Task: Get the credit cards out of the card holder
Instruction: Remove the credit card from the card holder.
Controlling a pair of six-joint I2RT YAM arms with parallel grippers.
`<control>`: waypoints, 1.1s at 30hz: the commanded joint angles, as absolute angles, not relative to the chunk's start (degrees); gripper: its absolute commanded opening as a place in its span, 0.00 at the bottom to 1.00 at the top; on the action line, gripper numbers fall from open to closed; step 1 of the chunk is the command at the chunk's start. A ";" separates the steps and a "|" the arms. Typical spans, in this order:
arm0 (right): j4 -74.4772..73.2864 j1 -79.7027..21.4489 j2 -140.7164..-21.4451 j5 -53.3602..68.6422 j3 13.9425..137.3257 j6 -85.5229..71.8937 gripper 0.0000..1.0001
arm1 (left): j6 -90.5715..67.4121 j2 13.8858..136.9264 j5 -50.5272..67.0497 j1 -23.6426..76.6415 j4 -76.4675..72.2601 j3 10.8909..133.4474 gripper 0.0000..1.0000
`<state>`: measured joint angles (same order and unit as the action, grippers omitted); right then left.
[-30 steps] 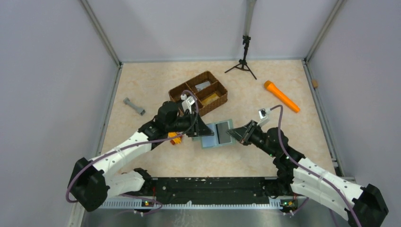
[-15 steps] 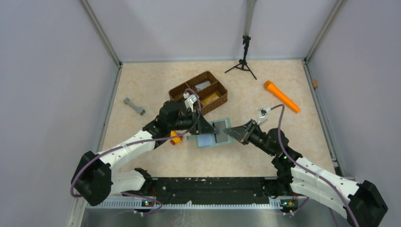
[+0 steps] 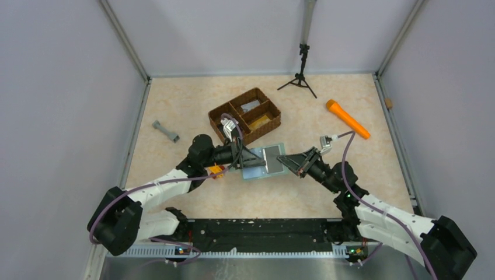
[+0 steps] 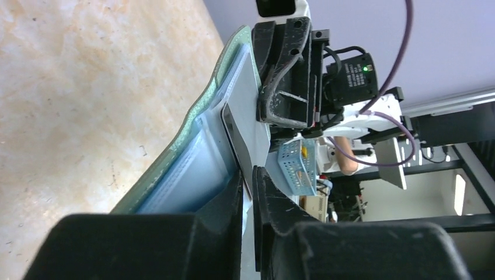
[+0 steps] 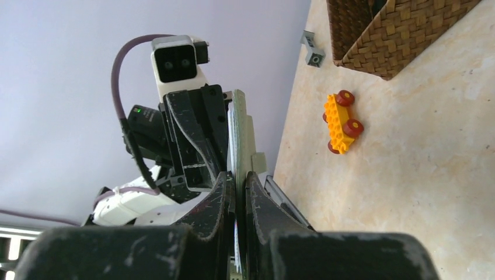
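Over the desk (image 3: pixel 303 192), just in front of the basket (image 3: pixel 245 115), we see the holder (image 3: pixel 252 172) open between both arms. Left arm reaches forward and to the right. Its left claw (image 4: pixel 248 175) is clenched on the edge of a grey card (image 3: pixel 271 158) in the holder. Right arm stretches forward and to the left, right claw (image 5: pixel 238 178) clamped on the holder's right edge. The claws face each other.

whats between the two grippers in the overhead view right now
The open card holder, with a pale grey credit card on it, spans the gap between the left gripper and the right gripper. The top view shows it.
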<state>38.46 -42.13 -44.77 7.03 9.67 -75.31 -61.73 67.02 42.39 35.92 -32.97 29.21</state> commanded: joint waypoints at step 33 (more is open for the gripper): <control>48.81 -42.99 -42.77 10.25 9.34 -77.47 0.00 | -68.97 67.53 48.15 34.73 -50.08 26.60 0.00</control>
<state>43.24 -42.59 -43.29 10.46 9.32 -76.60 -70.17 69.36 47.77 35.66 -48.38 27.09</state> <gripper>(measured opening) 0.040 0.007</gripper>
